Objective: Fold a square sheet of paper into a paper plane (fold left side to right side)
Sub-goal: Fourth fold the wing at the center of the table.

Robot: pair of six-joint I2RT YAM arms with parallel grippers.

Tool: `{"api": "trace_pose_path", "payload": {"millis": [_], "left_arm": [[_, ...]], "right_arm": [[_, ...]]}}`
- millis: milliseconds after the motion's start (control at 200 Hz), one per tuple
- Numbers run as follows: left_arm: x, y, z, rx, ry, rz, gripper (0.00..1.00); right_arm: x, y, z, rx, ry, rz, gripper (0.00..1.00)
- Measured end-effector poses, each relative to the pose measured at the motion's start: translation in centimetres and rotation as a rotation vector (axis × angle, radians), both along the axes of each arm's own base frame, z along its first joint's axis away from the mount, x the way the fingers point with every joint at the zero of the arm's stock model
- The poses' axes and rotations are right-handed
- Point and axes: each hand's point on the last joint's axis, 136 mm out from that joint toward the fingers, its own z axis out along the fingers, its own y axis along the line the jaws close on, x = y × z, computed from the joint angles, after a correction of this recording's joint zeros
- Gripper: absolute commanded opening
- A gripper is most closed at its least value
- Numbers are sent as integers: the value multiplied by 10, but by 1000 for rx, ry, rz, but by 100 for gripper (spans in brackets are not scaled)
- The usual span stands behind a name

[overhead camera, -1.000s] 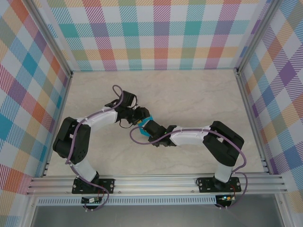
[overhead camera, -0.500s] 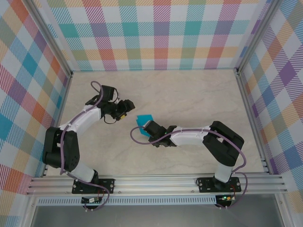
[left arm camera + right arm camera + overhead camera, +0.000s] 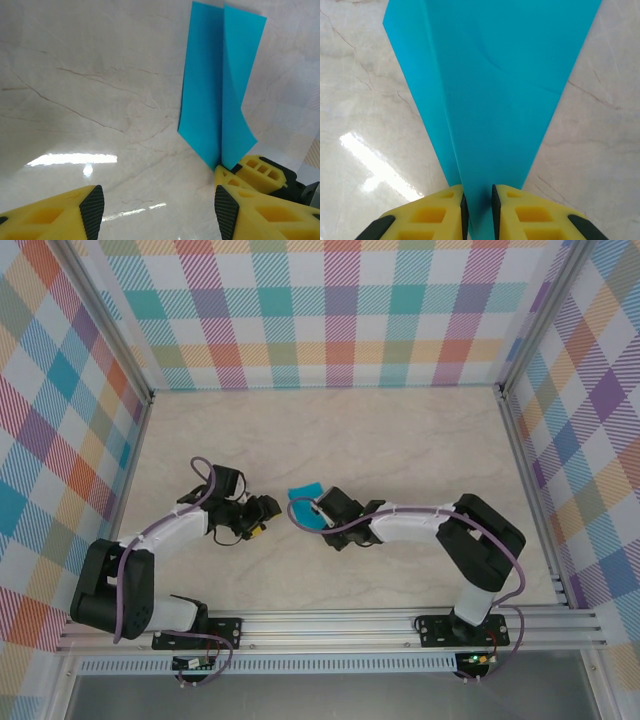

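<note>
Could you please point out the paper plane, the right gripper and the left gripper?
paper plane (image 3: pixel 495 90), right wrist view, middle of its blue surface.
right gripper (image 3: pixel 478 200), right wrist view, midway between its fingertips.
left gripper (image 3: pixel 157 209), left wrist view, midway between its fingertips.

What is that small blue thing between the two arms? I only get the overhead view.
Observer: It is folded paper. The right wrist camera shows the paper plane tapering to a narrow tip, with a crease running along it.
Visitor: Is anything holding it?
Observer: Yes, the right gripper is shut on that narrow tip.
Visitor: And the other arm?
Observer: The left wrist camera shows the left gripper open with nothing in its grasp, and the plane ahead of it.
</note>
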Motion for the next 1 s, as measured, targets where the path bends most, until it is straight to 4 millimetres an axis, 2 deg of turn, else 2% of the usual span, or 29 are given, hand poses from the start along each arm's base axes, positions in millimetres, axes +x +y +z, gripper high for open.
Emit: {"api": "trace_pose_path", "payload": {"millis": [235, 485, 725, 1000], "left_arm": [[1, -26, 8, -33, -50, -52, 60], [3, -49, -2, -31, -22, -99, 59], [20, -78, -2, -38, -33, -152, 58], [29, -87, -13, -27, -20, -159, 58]], "right_arm": [[0, -4, 2, 97, 112, -30, 18], [0, -4, 4, 166, 188, -38, 18], [-3, -3, 1, 193, 239, -37, 18], [-6, -1, -3, 198, 264, -31, 17]]}}
